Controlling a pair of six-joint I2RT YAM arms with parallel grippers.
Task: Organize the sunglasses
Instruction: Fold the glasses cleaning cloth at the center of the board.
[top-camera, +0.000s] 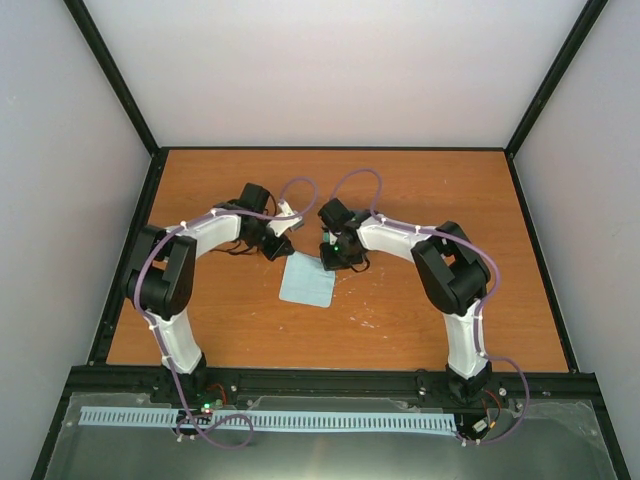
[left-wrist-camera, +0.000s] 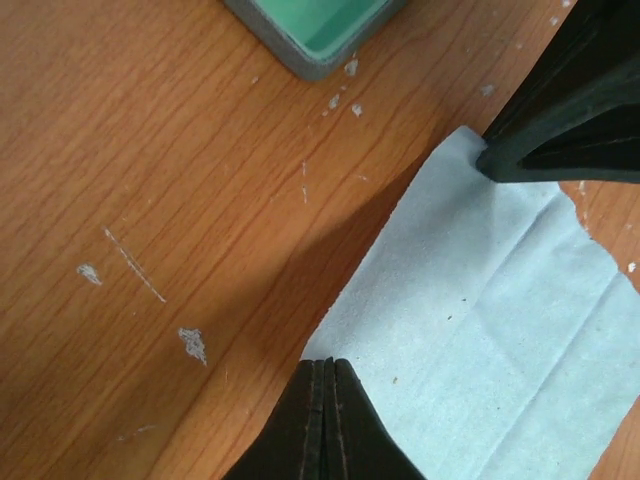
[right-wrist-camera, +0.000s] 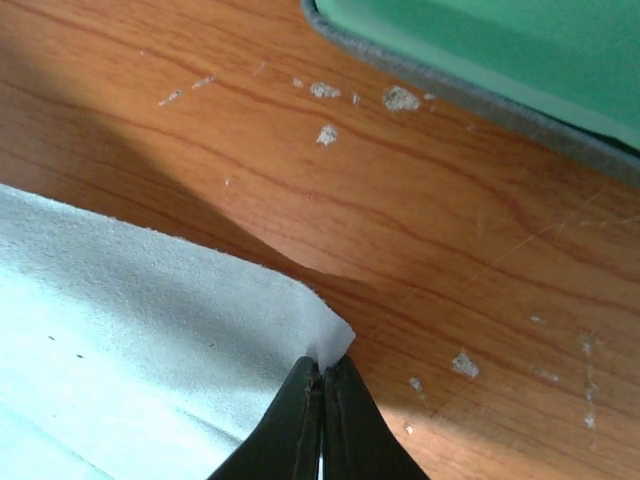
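Note:
The sunglasses are not in view in any frame. A light-blue square cloth (top-camera: 306, 281) lies on the table between my arms. My left gripper (left-wrist-camera: 325, 368) is shut with its tips at one far corner of the cloth (left-wrist-camera: 480, 320). My right gripper (right-wrist-camera: 322, 372) is shut on the other far corner of the cloth (right-wrist-camera: 130, 320), which stands slightly lifted off the wood. The right gripper's dark fingers (left-wrist-camera: 565, 110) also show in the left wrist view. In the top view the left gripper (top-camera: 278, 247) and the right gripper (top-camera: 336, 257) sit at the cloth's far edge.
A grey-blue case with green lining (left-wrist-camera: 320, 30) lies open just beyond the cloth; it also shows in the right wrist view (right-wrist-camera: 520, 60). The wooden table (top-camera: 430, 190) has black rails at its edges and white scuffs on its surface.

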